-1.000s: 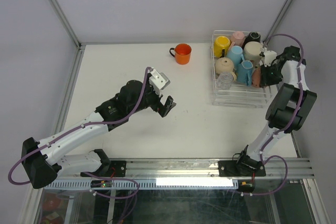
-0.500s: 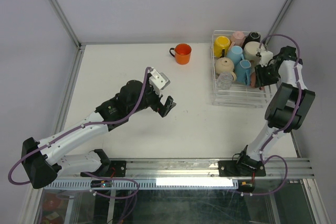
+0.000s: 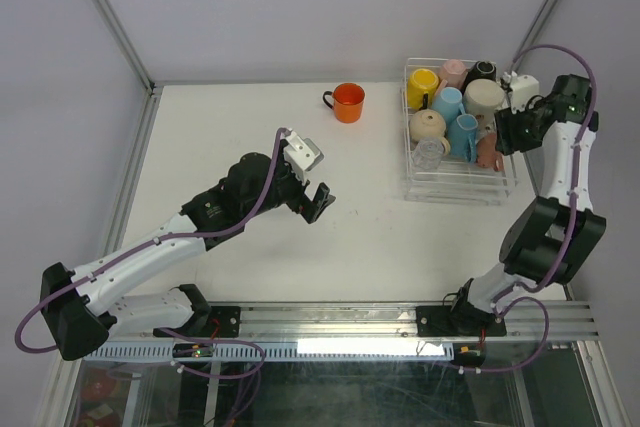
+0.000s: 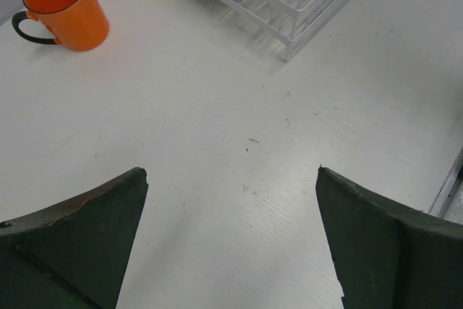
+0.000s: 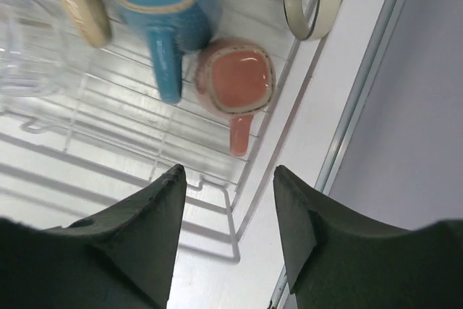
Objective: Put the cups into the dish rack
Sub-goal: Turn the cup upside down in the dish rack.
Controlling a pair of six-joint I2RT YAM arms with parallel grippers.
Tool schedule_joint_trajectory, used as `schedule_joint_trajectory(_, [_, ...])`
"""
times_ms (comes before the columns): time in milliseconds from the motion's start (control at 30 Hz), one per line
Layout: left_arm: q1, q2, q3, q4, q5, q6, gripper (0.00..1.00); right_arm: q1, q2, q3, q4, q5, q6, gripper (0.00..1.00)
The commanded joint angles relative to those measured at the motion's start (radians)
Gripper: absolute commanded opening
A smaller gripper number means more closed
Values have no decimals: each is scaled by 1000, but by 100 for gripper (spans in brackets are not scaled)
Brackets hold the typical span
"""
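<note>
Right hand (image 5: 228, 175) is seen spread apart with nothing in it, hung just over a pink mug (image 5: 235, 81) lying in the rack (image 3: 455, 187) by its right edge. Left hand (image 4: 231, 173) is held wide open, empty too, over bare worktop (image 3: 230, 127). Most of the job can be called done: rack is nearly packed, only an orange mug (image 3: 348, 102) is left out, well apart. Plenty of room is had around it; only the far side is near the worktop's edge.

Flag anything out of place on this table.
The orange mug stands alone, upright on the table, outside the dish rack, while the other cups sit jumbled inside it. Nothing looks spilled or broken.
</note>
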Motion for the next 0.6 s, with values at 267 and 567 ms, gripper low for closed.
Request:
schedule_joint_trajectory(267, [18,-20,-19,52,-23,16,99,58,-479,-253,193,-743,258,55])
schedule_joint_trajectory(567, [85,27,-15,53,0,-14,99,128,-744,-694,815,-1000,692,60])
